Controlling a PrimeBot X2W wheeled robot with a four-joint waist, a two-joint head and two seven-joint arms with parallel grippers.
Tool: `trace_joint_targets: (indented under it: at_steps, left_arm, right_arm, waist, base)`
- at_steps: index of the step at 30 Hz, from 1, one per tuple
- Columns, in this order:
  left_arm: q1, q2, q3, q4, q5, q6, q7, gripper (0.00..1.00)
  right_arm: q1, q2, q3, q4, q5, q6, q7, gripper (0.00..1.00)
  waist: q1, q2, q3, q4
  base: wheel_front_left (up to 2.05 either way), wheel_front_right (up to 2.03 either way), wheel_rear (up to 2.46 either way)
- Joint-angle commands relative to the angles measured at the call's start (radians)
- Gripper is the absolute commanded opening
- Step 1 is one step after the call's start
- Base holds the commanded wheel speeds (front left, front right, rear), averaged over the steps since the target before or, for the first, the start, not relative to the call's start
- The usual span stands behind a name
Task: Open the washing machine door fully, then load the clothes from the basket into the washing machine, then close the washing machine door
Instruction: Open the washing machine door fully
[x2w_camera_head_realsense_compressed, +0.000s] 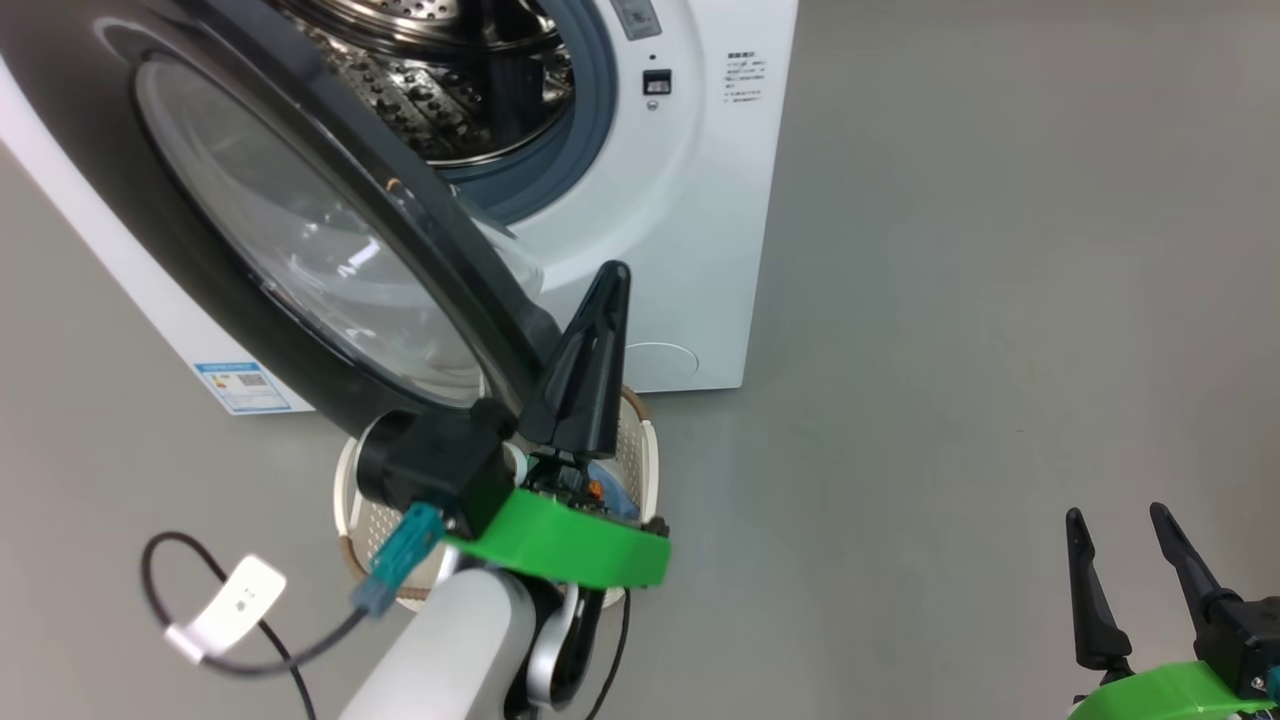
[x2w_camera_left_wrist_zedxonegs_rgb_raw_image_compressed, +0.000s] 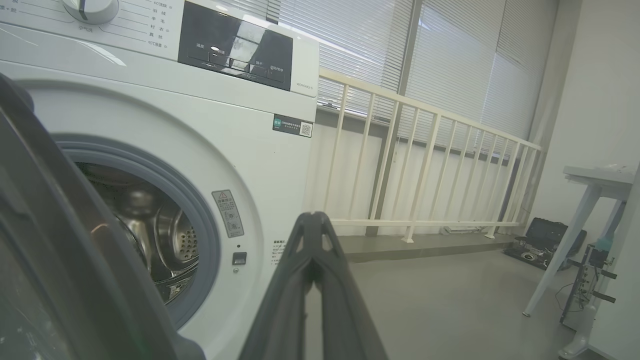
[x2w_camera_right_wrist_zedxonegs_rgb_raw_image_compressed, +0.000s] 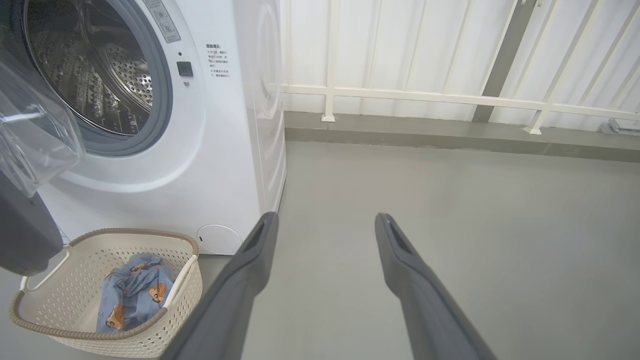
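**Fig.** Step 1 of 3, door opening; loading not yet begun.

- **Washing machine** (x2w_camera_head_realsense_compressed: 700, 200): white front-loader on the grey floor (x2w_camera_head_realsense_compressed: 1000, 300). The drum (x2w_camera_right_wrist_zedxonegs_rgb_raw_image_compressed: 100, 75) looks bare as far as I can see.
- **Door** (x2w_camera_head_realsense_compressed: 300, 260): swung out toward me, part open and not yet folded right back. In head view its lower rim hangs over the basket.
- **Basket** (x2w_camera_right_wrist_zedxonegs_rgb_raw_image_compressed: 100, 320): on the floor just in front of the machine, below the drum mouth and near the round flap (x2w_camera_right_wrist_zedxonegs_rgb_raw_image_compressed: 216, 239).
- **Clothes** (x2w_camera_right_wrist_zedxonegs_rgb_raw_image_compressed: 132, 290): blue printed garment bunched inside the basket, untouched.
- **L gripper** (x2w_camera_head_realsense_compressed: 612, 280): fingers pressed together w/ nothing between them, tips up, just beside the door's inner rim edge. I can't confirm contact w/ the rim.
- **R gripper** (x2w_camera_head_realsense_compressed: 1117, 515): fingers apart, holding nothing, well off to the right over bare floor.

Judgement: the next move calls for pushing the rim outward w/ the L fingers along the door's swing arc until it stops, w/o the arm knocking the basket. After that, reach for the clothes, prob. w/ the R gripper.
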Motion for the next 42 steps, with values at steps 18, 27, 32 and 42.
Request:
trace_joint_targets:
  at_steps: [18,27,32,42]
  left_arm:
    - [-0.139,0.01,-0.026,0.339,-0.23,0.046,-0.03,0.0]
    - [-0.147,0.01,-0.016,0.416,-0.246,0.05,-0.042,0.0]
    - [-0.129,0.01,0.017,0.424,-0.226,0.053,-0.043,0.0]
    - [-0.086,0.01,0.047,0.404,-0.181,0.047,-0.043,0.0]
  right_arm:
    - [-0.023,-0.018,0.027,-0.017,-0.007,0.007,0.01,1.0]
    - [-0.014,-0.017,0.015,-0.02,-0.006,0.007,0.013,1.0]
    - [-0.008,-0.016,0.008,-0.022,-0.004,0.007,0.012,1.0]
    - [-0.004,-0.014,-0.008,-0.027,0.001,0.007,0.017,1.0]
  waist:
    - [-0.0001,-0.0001,-0.014,-0.021]
    - [-0.0001,-0.0001,-0.017,0.0]
    - [-0.0001,-0.0001,-0.023,0.017]
    - [-0.0001,-0.0001,-0.026,0.065]
  base:
    - [0.0,0.0,0.0]
    - [0.0,0.0,0.0]
    - [0.0,0.0,0.0]
    - [0.0,0.0,0.0]
